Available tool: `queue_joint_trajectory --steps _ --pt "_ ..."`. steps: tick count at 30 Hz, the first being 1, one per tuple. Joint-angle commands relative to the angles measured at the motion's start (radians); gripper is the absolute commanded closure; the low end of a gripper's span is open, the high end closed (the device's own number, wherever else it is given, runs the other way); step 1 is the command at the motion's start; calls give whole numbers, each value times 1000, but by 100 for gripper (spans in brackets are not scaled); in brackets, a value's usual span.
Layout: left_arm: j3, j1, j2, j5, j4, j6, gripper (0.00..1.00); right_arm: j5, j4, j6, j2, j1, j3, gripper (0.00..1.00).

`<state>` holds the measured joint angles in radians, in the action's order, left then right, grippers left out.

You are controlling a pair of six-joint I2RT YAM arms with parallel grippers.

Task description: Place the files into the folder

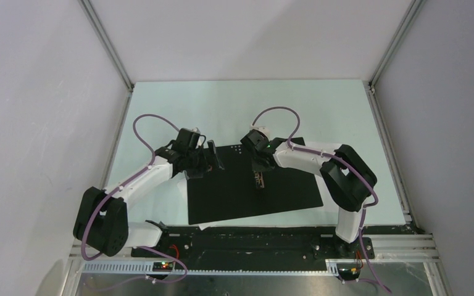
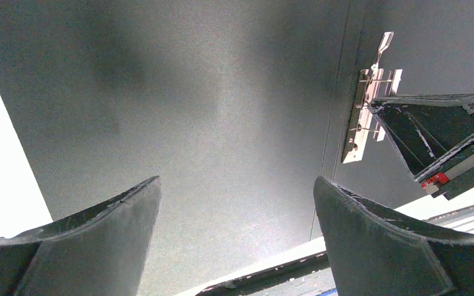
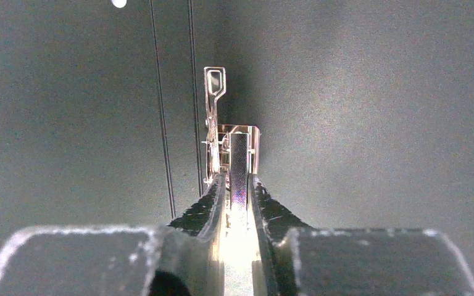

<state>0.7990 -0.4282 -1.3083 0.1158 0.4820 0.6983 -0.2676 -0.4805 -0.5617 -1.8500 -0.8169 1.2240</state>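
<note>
The folder (image 1: pixel 241 188) lies open on the table, black inside up, with its metal clip (image 1: pixel 259 182) near the middle. My right gripper (image 3: pixel 237 182) reaches down onto the clip (image 3: pixel 231 145), its fingers (image 3: pixel 213 197) pressed against the clip's raised part from both sides. My left gripper (image 2: pixel 237 185) hovers open and empty over the folder's black left half (image 2: pixel 222 111). From there the clip (image 2: pixel 367 117) and the right gripper's fingers (image 2: pixel 419 132) show at the upper right. The files are hidden, apart from white parts sticking out from under the folder's left, right and near sides.
The pale green table (image 1: pixel 234 105) is walled by white panels at the back and sides. A black base rail (image 1: pixel 253 240) with both arm mounts runs along the near edge. Purple cables (image 1: pixel 151 123) loop above each arm.
</note>
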Motion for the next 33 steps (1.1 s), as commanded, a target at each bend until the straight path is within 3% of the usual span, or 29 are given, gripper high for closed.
queue_joint_trajectory --steps 1,7,13,20,33 --pt "22 -6 17 -1 1 -24 2 12 14 0 -11 2 45 87" --pt "27 -6 10 5 3 -30 2 13 -54 -3 13 10 113 100" --pt "46 -6 16 6 11 -46 2 53 -95 -20 24 44 181 100" --pt "78 -5 26 6 33 -63 2 201 -58 -68 -9 156 261 100" --pt "112 4 43 1 73 -94 2 271 -108 16 -337 283 681 100"
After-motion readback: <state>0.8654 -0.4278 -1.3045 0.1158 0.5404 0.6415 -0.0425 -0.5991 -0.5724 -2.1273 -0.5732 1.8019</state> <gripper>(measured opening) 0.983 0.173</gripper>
